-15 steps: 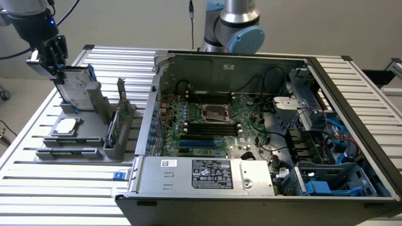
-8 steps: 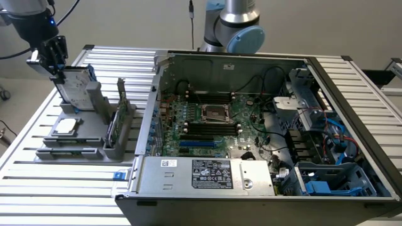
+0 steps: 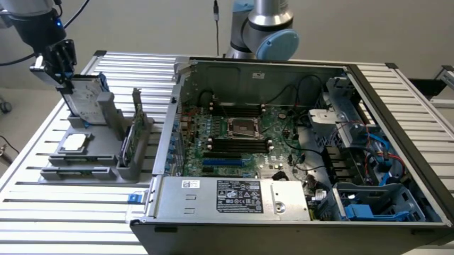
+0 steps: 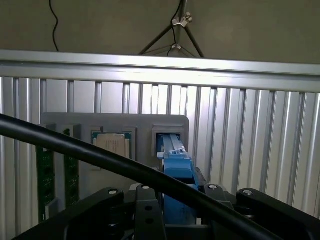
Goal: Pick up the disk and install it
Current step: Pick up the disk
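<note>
Beside the open computer case [image 3: 255, 74], in a slot of the grey holder [image 3: 99, 143], the disk [image 3: 86, 101] is stood on edge, long axis near upright and labelled face turned toward the exterior view's left, apparently so that its top edge is offered to the gripper [image 3: 67, 82] set over it, whose fingers now hold it.
</note>
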Controlling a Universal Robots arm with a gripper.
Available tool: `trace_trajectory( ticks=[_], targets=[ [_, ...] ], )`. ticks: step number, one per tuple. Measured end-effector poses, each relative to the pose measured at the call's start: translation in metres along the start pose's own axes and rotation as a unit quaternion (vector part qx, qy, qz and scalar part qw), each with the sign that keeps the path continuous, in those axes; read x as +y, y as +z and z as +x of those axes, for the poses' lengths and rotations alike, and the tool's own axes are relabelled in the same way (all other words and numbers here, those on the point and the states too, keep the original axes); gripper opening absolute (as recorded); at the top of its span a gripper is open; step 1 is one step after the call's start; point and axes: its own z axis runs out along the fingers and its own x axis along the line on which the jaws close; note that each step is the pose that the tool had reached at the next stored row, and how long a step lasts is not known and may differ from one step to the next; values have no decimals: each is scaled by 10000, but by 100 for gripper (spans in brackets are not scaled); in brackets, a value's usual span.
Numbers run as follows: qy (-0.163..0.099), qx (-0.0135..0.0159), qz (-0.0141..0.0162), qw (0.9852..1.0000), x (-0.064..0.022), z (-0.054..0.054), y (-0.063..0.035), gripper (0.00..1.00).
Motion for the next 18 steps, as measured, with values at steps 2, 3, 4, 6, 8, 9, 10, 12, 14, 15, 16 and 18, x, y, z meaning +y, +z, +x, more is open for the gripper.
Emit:
trace_trajectory(
  ticks=[2,3,4,6,8,9,10,12,14,15,16,18],
  targets=[
    [0,6,0,10000,0,0,1,38],
    [0,8,-1,10000,0,0,1,38],
    [0,10,-1,10000,0,0,2,38],
    [0,12,-1,10000,0,0,2,36],
    [1,13,0,10000,0,0,4,32],
    [1,15,0,10000,0,0,4,32],
    [1,15,0,10000,0,-1,4,32],
    [0,16,0,10000,0,0,4,32],
    [0,17,0,10000,0,0,4,32],
    [0,17,-1,10000,0,0,4,32],
    [1,17,-1,10000,0,0,4,32],
    [0,18,0,10000,0,0,5,32]
  ],
)
